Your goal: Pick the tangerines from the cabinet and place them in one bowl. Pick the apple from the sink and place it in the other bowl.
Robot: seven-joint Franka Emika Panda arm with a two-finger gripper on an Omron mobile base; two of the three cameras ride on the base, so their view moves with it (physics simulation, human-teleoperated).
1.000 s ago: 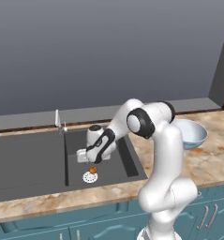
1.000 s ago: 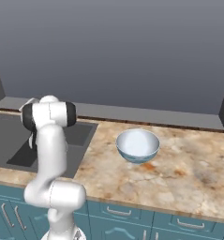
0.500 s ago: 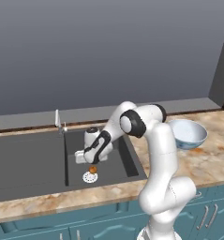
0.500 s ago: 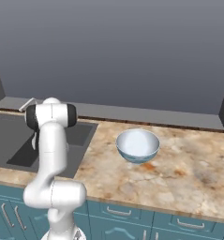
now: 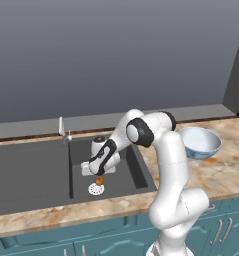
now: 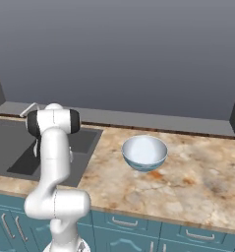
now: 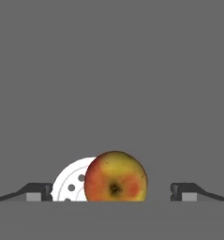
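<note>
Teal drawers (image 6: 124, 226) with silver handles run along the near edge below the speckled stone counter (image 6: 197, 182); on that counter, right of the arm, stands the white and pale-blue bowl (image 6: 144, 153). Left of it the dark grey sink (image 5: 36, 172) is sunk into the top; the gripper (image 5: 97, 172) hangs low in its deep basin with jaws spread wide, the apple (image 7: 115, 176) sitting between the fingertips (image 7: 37, 191) without touching either, partly covering the white drain (image 7: 71, 183). Farther back a small silver tap (image 5: 61, 129) stands at the sink's far rim.
</note>
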